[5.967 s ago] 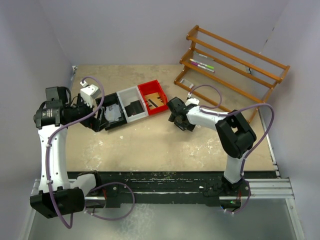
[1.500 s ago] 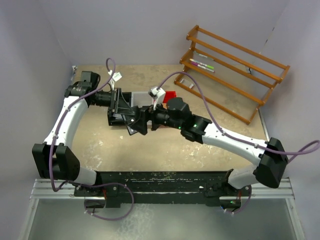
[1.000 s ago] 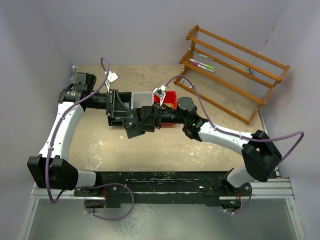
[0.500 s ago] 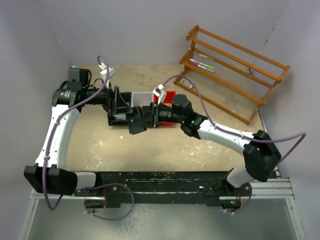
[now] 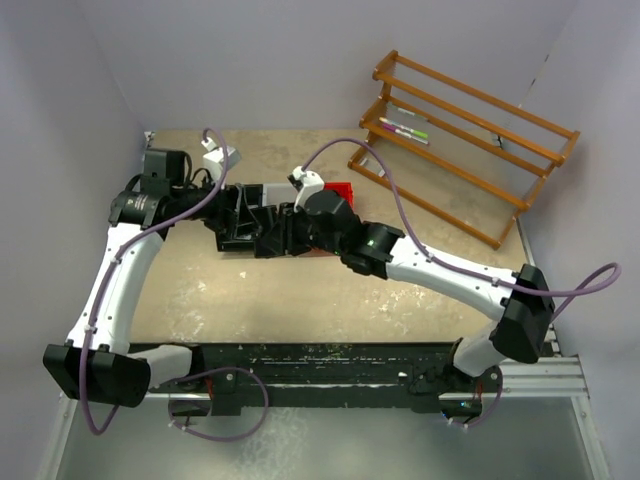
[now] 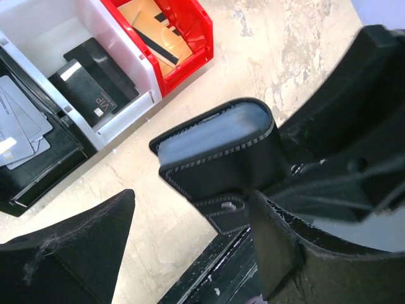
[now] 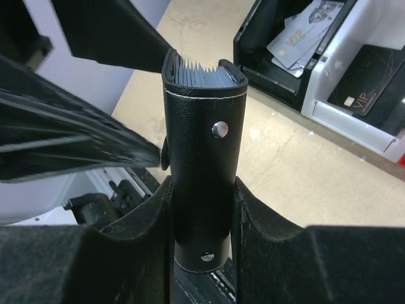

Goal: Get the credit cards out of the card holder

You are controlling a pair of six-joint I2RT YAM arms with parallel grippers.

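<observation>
Right pincer (image 7: 202, 190) clenched on the holder (image 7: 202, 120), pads (image 7: 147, 231) squeezing its two broad faces low down, near the bottom stud. Grips low, by the look of it, to leave the mouth free. Carries it clear of the table (image 7: 285, 158), in the air on the near side of the trays.

Long axis straight out from the wrist, in line with the fingers. Snap side toward the camera, open mouth pointing away at the other arm. Cards (image 7: 199, 71) packed in that mouth, edges barely showing above the leather, none drawn out yet.

Just beyond, left pincer (image 6: 193, 202) released, jaws spread wide and straddling the holder's body. Touching or not, cannot tell. Wide stance probably meant to line up a pinch on the card edges, but needs to shift toward the mouth first. Seen from that wrist, holder tilted, mouth aimed up and left toward the trays.

Farther off, black tray (image 7: 253, 50), white tray (image 6: 126, 109) and red tray (image 6: 197, 31), joined in a row. Likely drop spot. From overhead, both wrists nose to nose in front of that row.
</observation>
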